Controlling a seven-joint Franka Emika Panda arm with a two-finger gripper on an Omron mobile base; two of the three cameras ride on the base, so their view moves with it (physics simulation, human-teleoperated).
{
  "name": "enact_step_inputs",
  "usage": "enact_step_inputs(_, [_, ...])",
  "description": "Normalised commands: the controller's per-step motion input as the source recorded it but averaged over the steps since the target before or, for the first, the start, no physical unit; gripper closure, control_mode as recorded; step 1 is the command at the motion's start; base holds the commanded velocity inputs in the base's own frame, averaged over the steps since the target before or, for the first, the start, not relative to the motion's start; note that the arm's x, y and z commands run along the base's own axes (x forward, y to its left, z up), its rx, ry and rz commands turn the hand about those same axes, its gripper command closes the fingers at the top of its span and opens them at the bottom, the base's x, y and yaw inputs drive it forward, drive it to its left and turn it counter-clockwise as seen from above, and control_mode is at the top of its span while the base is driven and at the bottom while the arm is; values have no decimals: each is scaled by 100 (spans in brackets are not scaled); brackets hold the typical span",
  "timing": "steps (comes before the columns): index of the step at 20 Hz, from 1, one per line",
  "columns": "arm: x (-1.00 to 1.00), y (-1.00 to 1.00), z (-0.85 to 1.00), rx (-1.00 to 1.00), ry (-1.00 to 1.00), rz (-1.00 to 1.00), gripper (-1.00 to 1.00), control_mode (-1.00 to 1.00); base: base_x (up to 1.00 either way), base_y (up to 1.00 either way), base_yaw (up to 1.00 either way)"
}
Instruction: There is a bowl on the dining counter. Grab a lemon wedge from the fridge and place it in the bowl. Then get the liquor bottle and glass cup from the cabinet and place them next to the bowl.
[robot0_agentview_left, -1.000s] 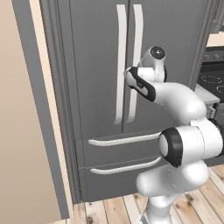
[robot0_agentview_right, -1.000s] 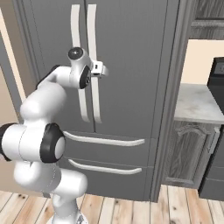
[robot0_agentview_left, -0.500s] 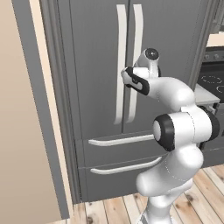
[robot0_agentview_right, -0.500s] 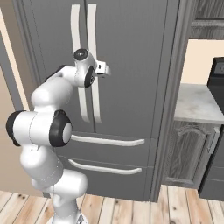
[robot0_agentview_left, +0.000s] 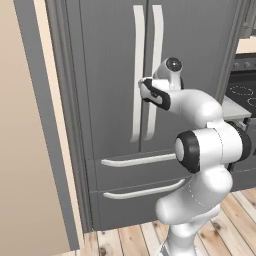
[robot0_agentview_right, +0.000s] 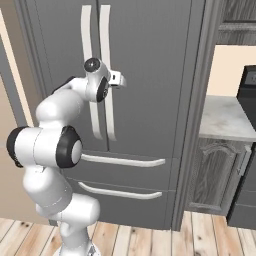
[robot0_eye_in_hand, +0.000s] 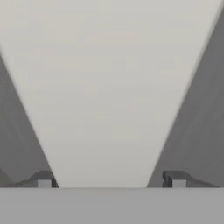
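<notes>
Right in front of us stands the tall dark grey fridge (robot0_agentview_left: 110, 100) with its two doors shut. Two long pale handles run up and down where the doors meet. Below them are two drawers, one above the other, each with a pale bar across it.

Our white arm with dark joints reaches up to those handles. Our two-finger gripper (robot0_eye_in_hand: 109, 178) is at the pale handle of the right-hand door (robot0_eye_in_hand: 109, 87), about halfway up it. Seen from the hand, the handle is a wide pale strip that passes straight between our two small dark fingertips (robot0_eye_in_hand: 43, 179), with dark grey door on each side. One tip sits on each side of the strip, so the jaws stand wide around it. The tips look very close to the handle's edges, but we cannot tell if they press on it, since that view is blurry up close.

Beside the fridge on the right is a pale stone counter (robot0_agentview_right: 225, 117) over a grey panelled cabinet (robot0_agentview_right: 212, 175). Light wooden floorboards (robot0_agentview_right: 150, 240) lie under our base.
</notes>
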Motion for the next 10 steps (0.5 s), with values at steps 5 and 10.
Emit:
enact_step_inputs(5, [18,1,-12,0,0,0,100,-100,0,0,0])
enact_step_inputs(10, [-4,0,0,0,-2,0,100,-100,0,0,0])
